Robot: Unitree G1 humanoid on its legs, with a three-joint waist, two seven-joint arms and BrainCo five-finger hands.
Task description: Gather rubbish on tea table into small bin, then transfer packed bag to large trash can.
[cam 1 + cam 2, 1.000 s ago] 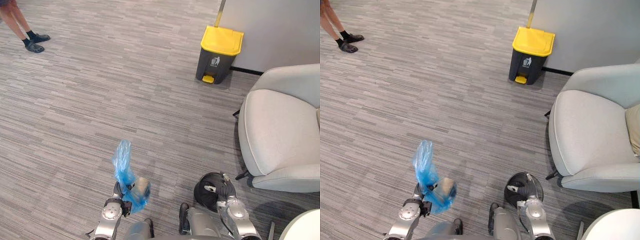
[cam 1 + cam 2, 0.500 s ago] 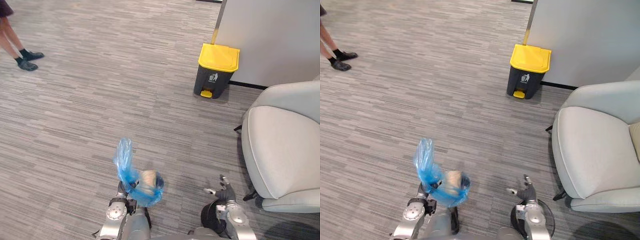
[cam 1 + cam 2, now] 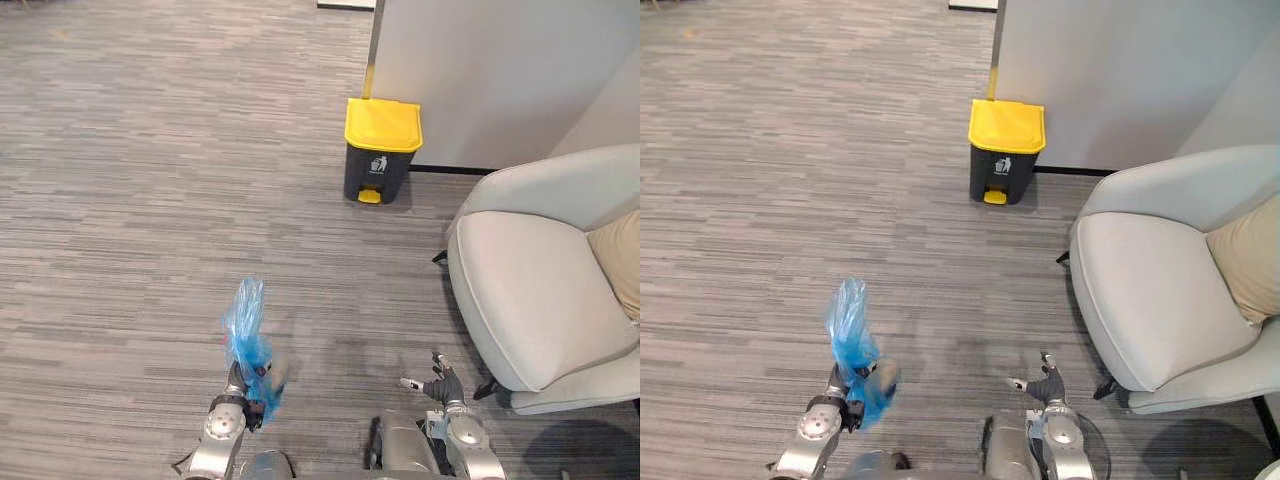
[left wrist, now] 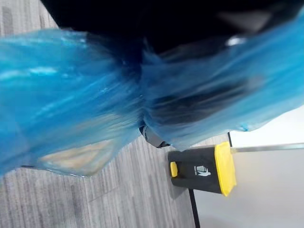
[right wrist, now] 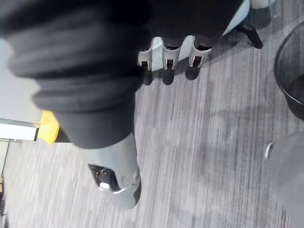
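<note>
A blue plastic rubbish bag with something pale inside hangs low in front of me. My left hand is shut on its gathered neck, and the bag's loose top stands up above the hand. Seen from the left wrist, the blue bag covers the hand's fingers. The large trash can, dark grey with a yellow lid and a yellow pedal, stands shut against the pale wall ahead, well beyond the bag. My right hand is low at the right, open and holding nothing, its fingers straight.
A pale grey armchair with a beige cushion stands at the right, close to my right hand. The small black bin sits on the floor by that hand. Grey striped carpet stretches between me and the trash can.
The whole view has shifted: the trash can now sits nearer the middle and the person's legs have left the picture. The bag has swung in closer to my left hand.
</note>
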